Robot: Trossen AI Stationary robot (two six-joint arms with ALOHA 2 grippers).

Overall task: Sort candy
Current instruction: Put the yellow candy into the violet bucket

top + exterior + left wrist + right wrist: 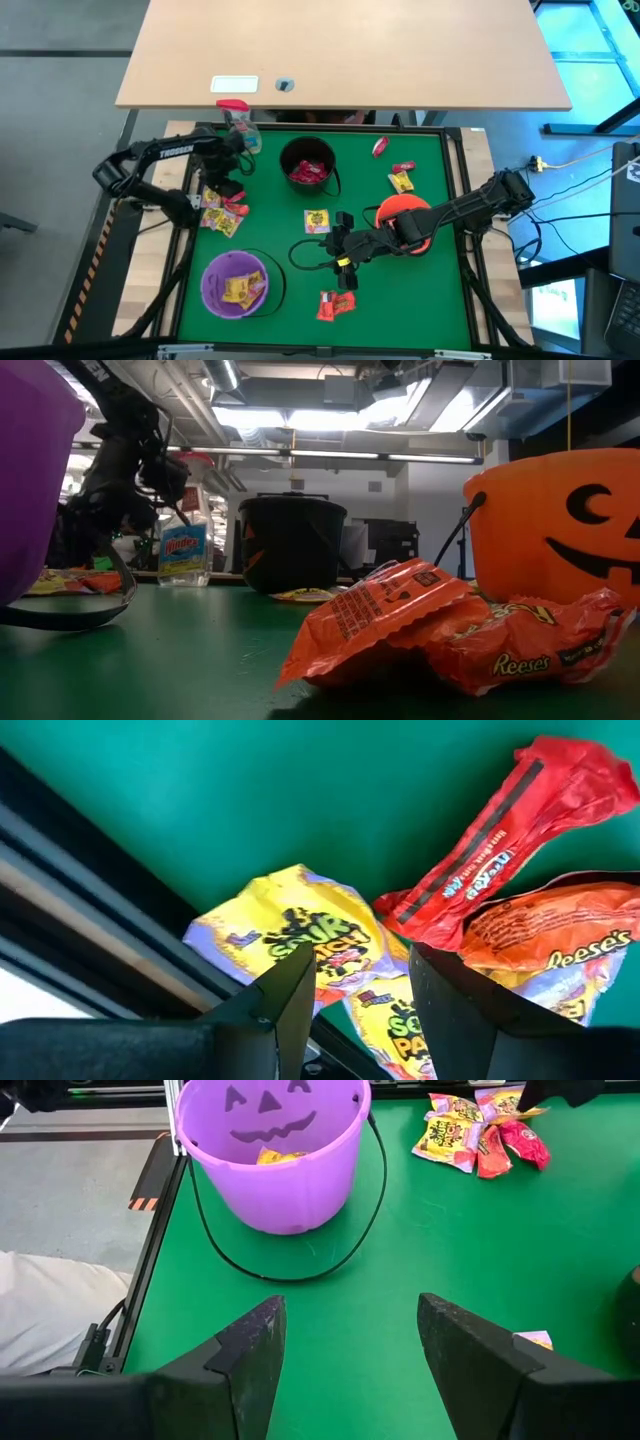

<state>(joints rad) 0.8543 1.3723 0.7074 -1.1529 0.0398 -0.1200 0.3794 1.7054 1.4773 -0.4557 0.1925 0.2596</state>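
Sorting under way on the green table [430, 290]: with the purple bucket [238, 285] as landmark, the orange bucket [405, 222] sits well to its right under the right arm, and the black bucket [308, 165] stands beyond it toward the far edge, red packets already inside. The purple bucket itself holds a few yellow packets.

The left pincer [226, 192] hangs over a small heap of candy [222, 212] just beyond the purple bucket, near the table's left rail. Its fingers stand apart, straddling a yellow Sour Patch packet [300, 935] in the wrist view, with nothing gripped yet; a red packet [510, 820] and an orange Reese's packet [560, 935] lie overlapped right beside it.

The right pincer [345, 250] waits released, to the right of the purple bucket, holding nothing.

More candy lies loose: a yellow packet [317, 221] between the three buckets, an orange-red pair [336, 304] just right of the purple bucket, others near the far right corner.

The step appears to be a pick from the heap. Doing it well likely means closing on the yellow packet alone, low on its flat body, so the overlapping wrappers are not dragged along.
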